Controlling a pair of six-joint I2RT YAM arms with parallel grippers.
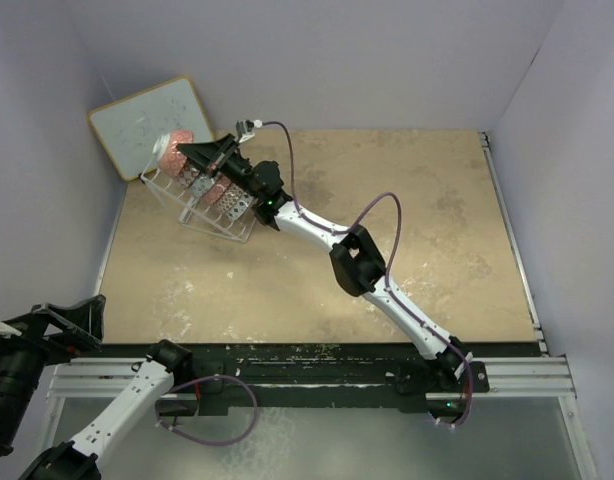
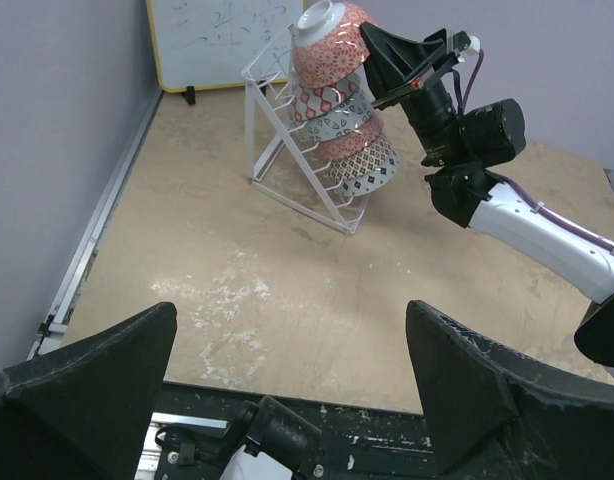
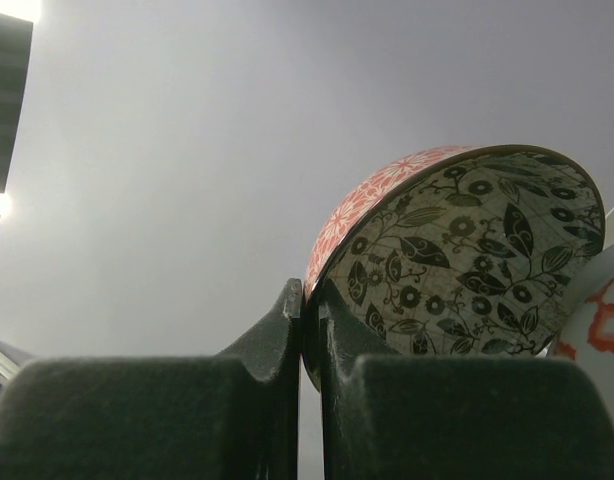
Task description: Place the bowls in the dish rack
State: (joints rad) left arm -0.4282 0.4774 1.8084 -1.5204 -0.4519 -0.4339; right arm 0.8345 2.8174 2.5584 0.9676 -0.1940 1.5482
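Note:
The white wire dish rack (image 1: 215, 222) stands at the far left and also shows in the left wrist view (image 2: 272, 150). Several patterned bowls (image 2: 352, 150) stand on edge in it. My right gripper (image 1: 192, 152) is shut on the rim of a red-pink bowl (image 1: 173, 152) at the rack's top end. In the right wrist view this bowl (image 3: 467, 250) has a black leaf pattern inside, and my gripper (image 3: 309, 300) pinches its rim. In the left wrist view the bowl (image 2: 327, 55) sits above the others. My left gripper (image 2: 292, 310) is open and empty over the table's near edge.
A wood-framed whiteboard (image 1: 147, 120) leans at the far left corner behind the rack and shows in the left wrist view (image 2: 212, 40). White walls enclose the tan table (image 1: 407, 200). The right arm (image 1: 362, 260) stretches diagonally across it.

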